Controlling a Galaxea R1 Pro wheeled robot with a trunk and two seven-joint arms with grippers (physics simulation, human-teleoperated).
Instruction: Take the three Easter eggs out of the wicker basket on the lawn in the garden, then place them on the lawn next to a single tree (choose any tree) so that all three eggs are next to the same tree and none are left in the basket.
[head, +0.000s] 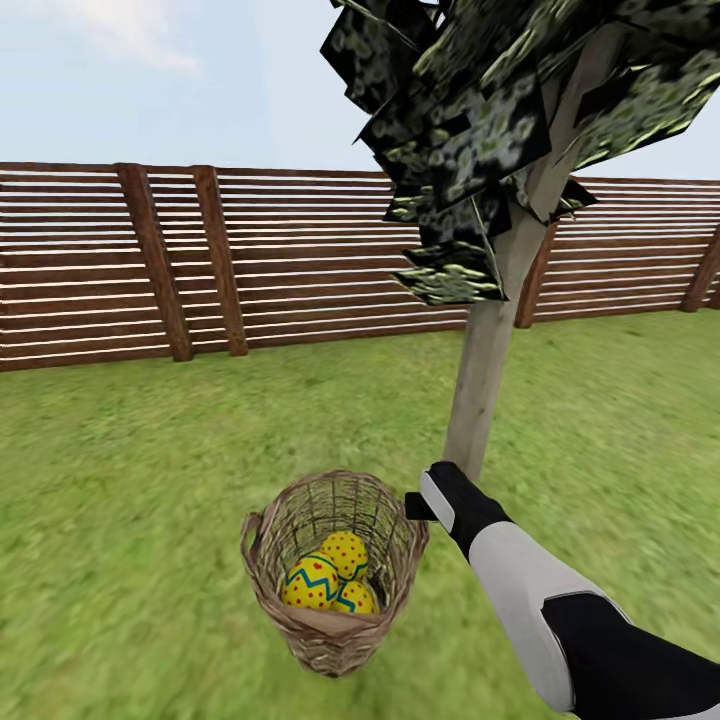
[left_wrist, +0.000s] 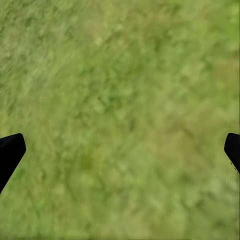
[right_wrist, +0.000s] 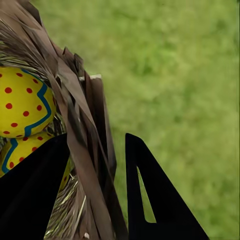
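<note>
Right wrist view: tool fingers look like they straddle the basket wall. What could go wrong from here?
1. The right tool has the brown woven wicker basket's wall between its fingers; closing or lifting may tip the basket, not take an egg.
2. The three yellow patterned Easter eggs sit deep and packed together; tilting could roll them onto the green lawn.
3. The pale tree trunk stands close behind the arm; a swing might hit it.

head view looks forward and down from above: lawn (head: 120, 520), wicker basket (head: 335, 570) close below, tree (head: 490, 350) just behind it, fence (head: 250, 260) far back. right wrist view sits very close at the basket rim (right_wrist: 85, 130), facing down along the fingers (right_wrist: 145, 190); shares basket and eggs (right_wrist: 22, 102) with head view. left wrist view faces straight down at grass (left_wrist: 120, 115), close, blurred.
</note>
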